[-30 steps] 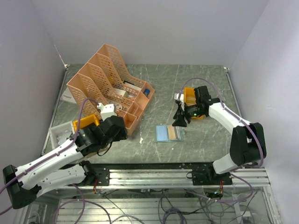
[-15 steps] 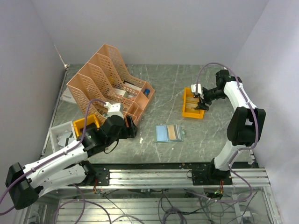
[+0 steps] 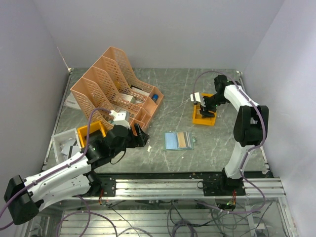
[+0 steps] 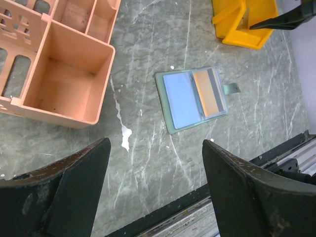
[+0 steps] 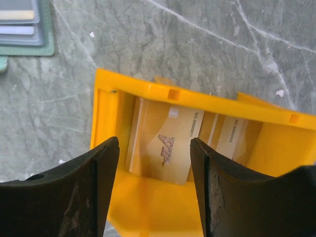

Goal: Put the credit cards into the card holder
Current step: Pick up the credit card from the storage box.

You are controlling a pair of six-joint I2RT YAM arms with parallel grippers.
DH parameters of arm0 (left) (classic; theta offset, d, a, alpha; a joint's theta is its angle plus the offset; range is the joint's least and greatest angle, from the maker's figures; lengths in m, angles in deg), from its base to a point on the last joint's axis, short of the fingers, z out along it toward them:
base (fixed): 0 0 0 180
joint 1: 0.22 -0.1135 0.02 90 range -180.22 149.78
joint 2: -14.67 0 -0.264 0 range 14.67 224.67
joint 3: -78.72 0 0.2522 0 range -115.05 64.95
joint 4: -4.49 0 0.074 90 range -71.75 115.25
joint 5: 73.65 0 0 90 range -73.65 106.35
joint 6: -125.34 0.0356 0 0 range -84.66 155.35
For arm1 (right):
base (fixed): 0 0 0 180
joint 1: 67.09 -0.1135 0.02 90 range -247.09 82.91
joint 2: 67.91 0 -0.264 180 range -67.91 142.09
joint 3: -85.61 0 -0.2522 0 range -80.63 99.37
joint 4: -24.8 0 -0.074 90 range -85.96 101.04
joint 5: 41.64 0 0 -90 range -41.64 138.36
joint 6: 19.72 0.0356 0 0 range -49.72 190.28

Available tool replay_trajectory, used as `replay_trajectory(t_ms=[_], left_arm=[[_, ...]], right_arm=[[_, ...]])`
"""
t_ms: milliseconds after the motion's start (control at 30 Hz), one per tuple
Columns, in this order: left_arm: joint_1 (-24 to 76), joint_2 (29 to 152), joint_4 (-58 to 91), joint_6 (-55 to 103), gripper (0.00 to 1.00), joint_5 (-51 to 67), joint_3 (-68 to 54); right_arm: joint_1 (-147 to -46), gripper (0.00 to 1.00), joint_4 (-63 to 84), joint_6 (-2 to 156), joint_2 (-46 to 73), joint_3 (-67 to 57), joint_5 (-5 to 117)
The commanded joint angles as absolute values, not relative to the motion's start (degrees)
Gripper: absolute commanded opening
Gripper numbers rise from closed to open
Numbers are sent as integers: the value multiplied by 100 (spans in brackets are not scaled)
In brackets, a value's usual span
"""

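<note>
Left tool (image 4: 154, 160): released, empty, above the surface (image 4: 261, 103).
Right tool (image 5: 154, 148): released, over the yellow bin (image 5: 148, 88).
Credit cards (image 5: 165, 148): inside that bin.
Card holder (image 4: 195, 98): open flat, mid-surface.

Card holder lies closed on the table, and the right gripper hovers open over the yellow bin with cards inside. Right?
No: the card holder lies open, not closed, as the left wrist view shows. The right gripper does hover open over the yellow bin with cards inside.
</note>
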State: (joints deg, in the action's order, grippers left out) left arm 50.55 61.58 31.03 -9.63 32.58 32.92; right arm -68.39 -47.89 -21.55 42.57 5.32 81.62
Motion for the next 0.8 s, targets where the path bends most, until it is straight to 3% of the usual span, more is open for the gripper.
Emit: replay_trajectory(t_ms=[0, 300, 467, 767], left_arm=[[5015, 6025, 2762, -948, 86, 3165, 3419], [5013, 6064, 2761, -873, 86, 3182, 3404], [5014, 6125, 2718, -874, 86, 3166, 3386], [5007, 6108, 2722, -884, 85, 3182, 3392]], right_arm=[[-6931, 59, -4328, -1600, 4478, 717, 7781], [-7010, 59, -3923, -1339, 4705, 566, 7451], [-7067, 64, -3641, -1208, 4734, 463, 7348], [-7070, 63, -4171, -1224, 5267, 833, 7423]])
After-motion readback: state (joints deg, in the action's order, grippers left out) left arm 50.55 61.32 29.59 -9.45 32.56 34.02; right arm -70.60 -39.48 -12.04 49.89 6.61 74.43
